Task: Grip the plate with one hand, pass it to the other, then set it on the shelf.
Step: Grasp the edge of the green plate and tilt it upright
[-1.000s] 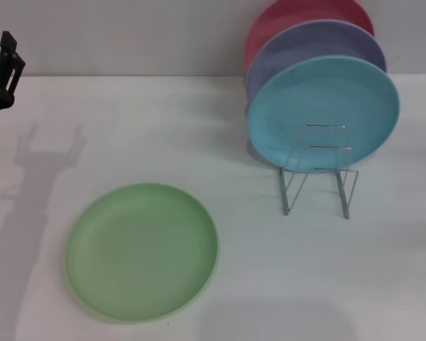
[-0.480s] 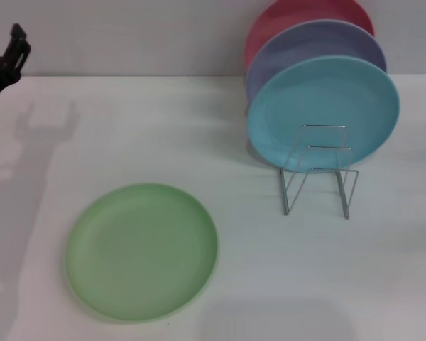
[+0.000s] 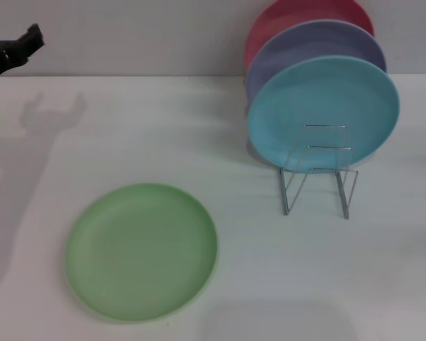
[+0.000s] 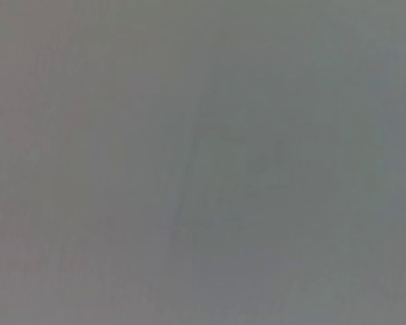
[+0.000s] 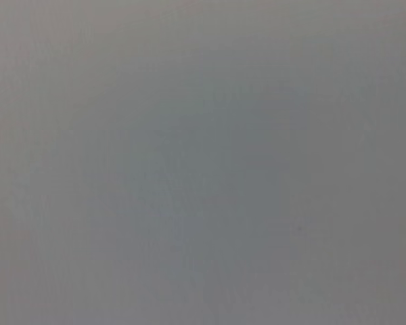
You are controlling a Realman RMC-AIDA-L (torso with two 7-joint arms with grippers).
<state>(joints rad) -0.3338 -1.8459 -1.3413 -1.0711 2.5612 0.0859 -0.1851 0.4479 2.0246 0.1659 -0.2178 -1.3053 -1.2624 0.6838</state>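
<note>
The light green plate [image 3: 140,250] lies flat on the white table at the front left of the head view. The silver wire shelf [image 3: 319,177] stands at the right, its front slots free. My left gripper [image 3: 18,46] hangs in the air at the far left edge, well behind and left of the plate, touching nothing. Its shadow on the table shows two prongs apart. My right gripper is out of view. Both wrist views show only a plain grey surface.
A turquoise plate [image 3: 323,106], a lavender plate [image 3: 312,42] and a red plate [image 3: 298,14] stand upright in the back of the shelf. The white table [image 3: 270,284] ends at a grey wall behind.
My left gripper has come down and turned at the far left edge; its shadow has shifted on the table. The plates and shelf have not moved.
</note>
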